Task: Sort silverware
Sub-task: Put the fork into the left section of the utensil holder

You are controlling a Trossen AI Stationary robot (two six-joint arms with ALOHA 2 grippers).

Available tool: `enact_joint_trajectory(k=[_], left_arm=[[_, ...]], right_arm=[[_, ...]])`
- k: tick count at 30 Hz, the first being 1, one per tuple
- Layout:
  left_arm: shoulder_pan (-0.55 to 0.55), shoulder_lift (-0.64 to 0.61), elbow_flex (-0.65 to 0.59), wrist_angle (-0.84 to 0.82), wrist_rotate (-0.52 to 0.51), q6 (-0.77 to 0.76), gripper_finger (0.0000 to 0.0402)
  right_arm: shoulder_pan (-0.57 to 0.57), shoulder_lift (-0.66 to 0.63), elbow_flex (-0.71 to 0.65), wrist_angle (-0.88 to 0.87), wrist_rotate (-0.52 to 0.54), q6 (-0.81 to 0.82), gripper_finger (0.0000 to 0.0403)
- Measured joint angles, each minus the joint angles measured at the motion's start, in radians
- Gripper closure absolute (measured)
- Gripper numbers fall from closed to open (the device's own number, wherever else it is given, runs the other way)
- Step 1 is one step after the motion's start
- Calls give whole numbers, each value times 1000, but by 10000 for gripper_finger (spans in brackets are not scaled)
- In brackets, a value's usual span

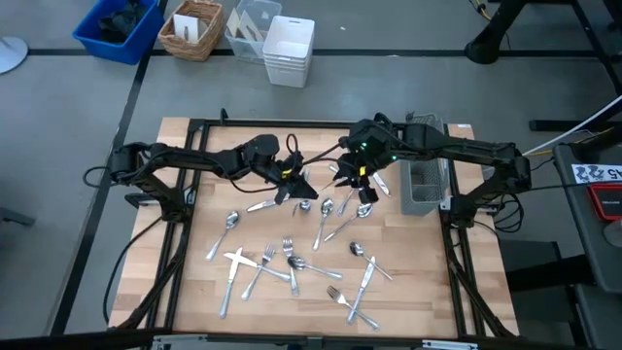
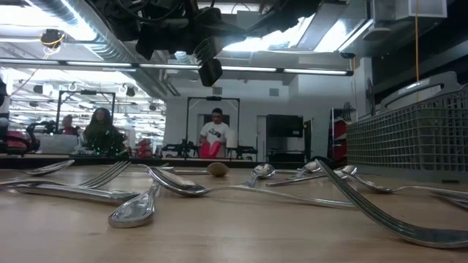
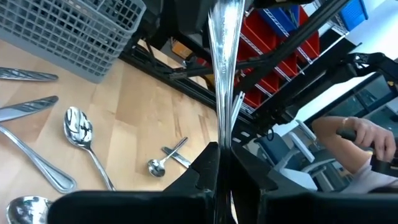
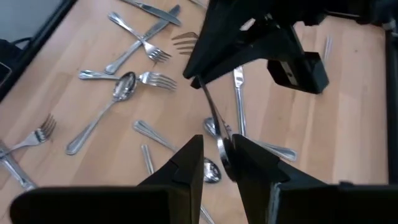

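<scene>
Many shiny forks, spoons and knives (image 1: pixel 292 258) lie flat and scattered on the wooden table (image 1: pixel 194 292), also in the low view (image 2: pixel 183 186) and the right wrist view (image 4: pixel 124 81). My left gripper (image 1: pixel 294 183) hovers above the table's middle, shut on one piece of silverware (image 3: pixel 222 74). My right gripper (image 1: pixel 358 185) faces it from the right, open. Its fingers (image 4: pixel 186 162) stand on either side of that piece's free end (image 4: pixel 221 143); whether they touch it, I cannot tell. The dark wire-mesh caddy (image 1: pixel 425 180) stands at the table's right. My left gripper (image 3: pixel 222 155) pinches the piece of silverware between its two fingers, partway along its slim shaft (image 3: pixel 222 140). The ridged handle (image 3: pixel 224 37) runs straight on past the fingertips toward my right gripper. The piece is lifted clear of the table. Which kind of utensil it is stays hidden.
The caddy (image 3: pixel 74 31) sits by the right arm's base. A black frame (image 1: pixel 185 194) borders the table. Beyond the far edge stand a blue bin (image 1: pixel 117 27), a wicker basket (image 1: pixel 191 29) and a white basket (image 1: pixel 289 49). A person's hand (image 3: pixel 360 134) shows off the table.
</scene>
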Motion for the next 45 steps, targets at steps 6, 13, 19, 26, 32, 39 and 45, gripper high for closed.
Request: enact_joint_trajectory(k=[6, 13, 19, 26, 32, 39, 45], left_arm=[[0, 0, 0, 0, -10, -1, 385], [0, 0, 0, 0, -10, -8, 385], [0, 0, 0, 2, -11, -9, 385], [0, 0, 0, -1, -4, -3, 385], [0, 0, 0, -2, -2, -3, 385], [0, 0, 0, -3, -9, -4, 385], [0, 0, 0, -3, -5, -4, 385]], right_arm=[[0, 0, 0, 48, -12, 7, 315], [0, 10, 0, 51, -25, 14, 315], [0, 51, 0, 49, -15, 34, 328], [0, 60, 0, 51, -19, 31, 388], [0, 62, 0, 55, -22, 31, 390], [0, 64, 0, 60, -26, 33, 386], [0, 64, 0, 59, -26, 32, 392]])
